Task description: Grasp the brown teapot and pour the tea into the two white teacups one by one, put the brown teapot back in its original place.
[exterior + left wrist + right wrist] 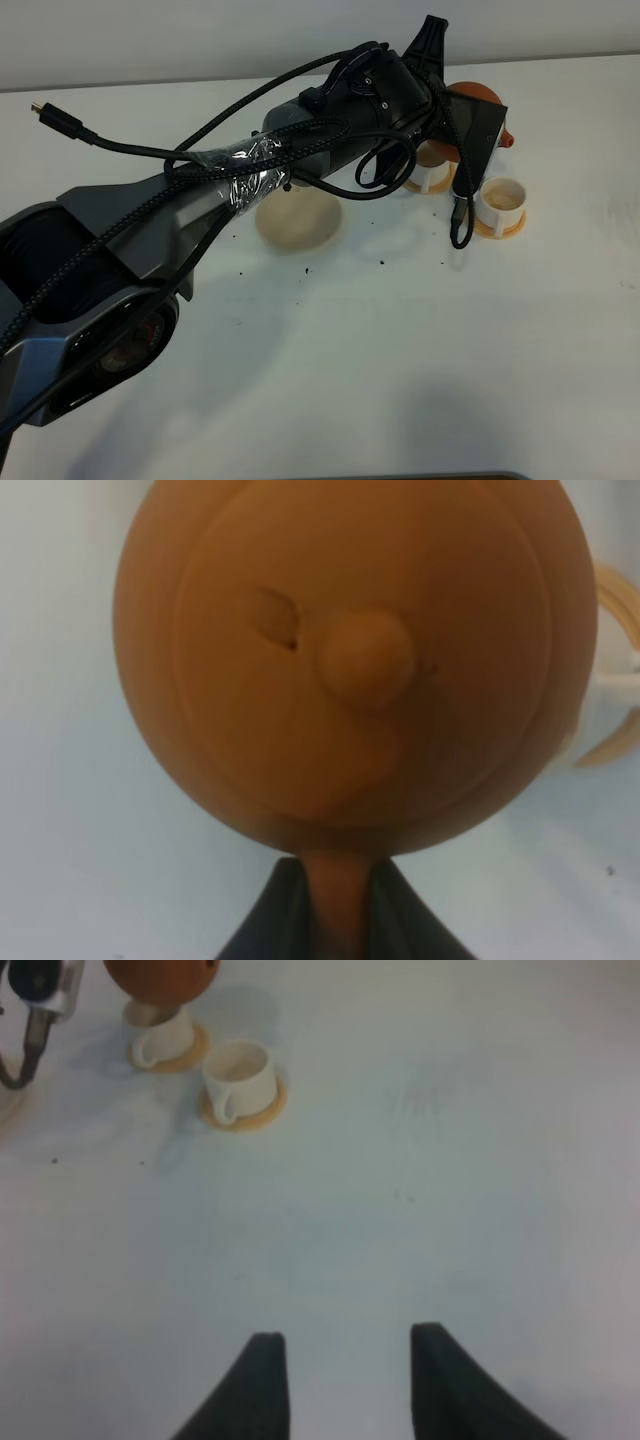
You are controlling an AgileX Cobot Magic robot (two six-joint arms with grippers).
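The left gripper [335, 872] is clenched on the loop handle of the brown teapot [350, 660], with the dark fingers [285, 910] pressing the handle from both sides. The teapot is held in the air toward the far edge of the table [400, 380], right of its middle. In the exterior high view only part of the pot shows behind the left arm [200, 200] and its cables. It hangs over the farther teacup [432, 178], which stands on a small orange-tan saucer [185, 1057]. The wrist housing hides the cup's mouth, so it cannot be told whether tea is running. The nearer teacup [503, 196] stands just beside the first on its own saucer [497, 231], toward the right edge. Its inside looks pale, and it is too small to judge whether it holds anything. The pale beige coaster [300, 222] lies bare on the table, to the left of the cups and partly under the arm. The right gripper [345, 1380] is released, its two dark fingers standing apart over plain tabletop, well away from the cups.
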